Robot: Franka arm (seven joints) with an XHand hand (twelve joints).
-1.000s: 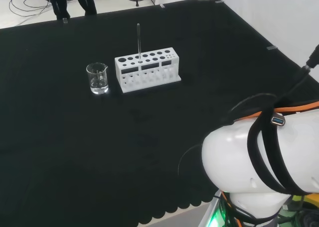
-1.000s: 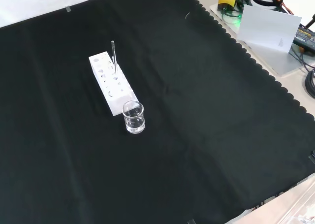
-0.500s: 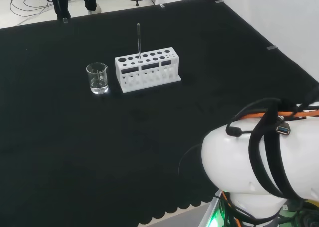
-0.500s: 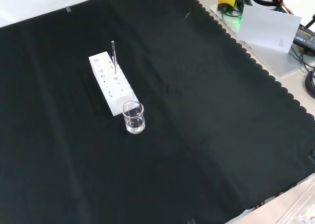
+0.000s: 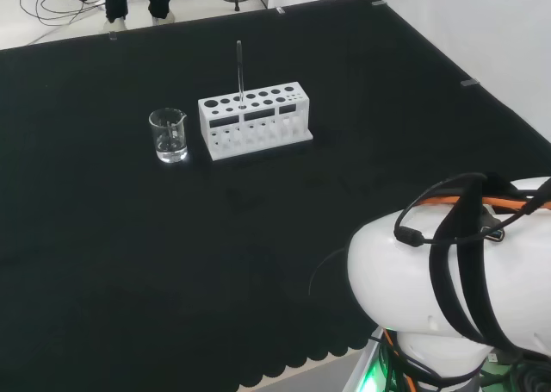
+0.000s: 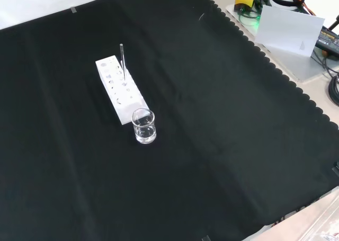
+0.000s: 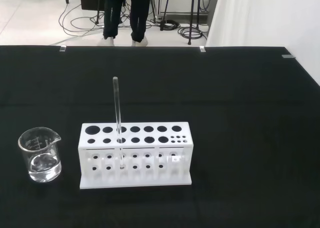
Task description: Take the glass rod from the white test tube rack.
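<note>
Glass rod standing upright in white rack.
Beaker sitting just beside; I cannot tell the fingers' state.

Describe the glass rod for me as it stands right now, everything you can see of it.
The glass rod is a thin, clear, straight stick standing nearly upright in a hole of the white test tube rack, most of it rising above the rack's top. In the wrist view its hole is nearer the beaker end. Nothing but the rack touches it.

You have a white rack dotted with dark round holes, a clear rod, a clear beaker, and plain black cloth over the bench.
</note>
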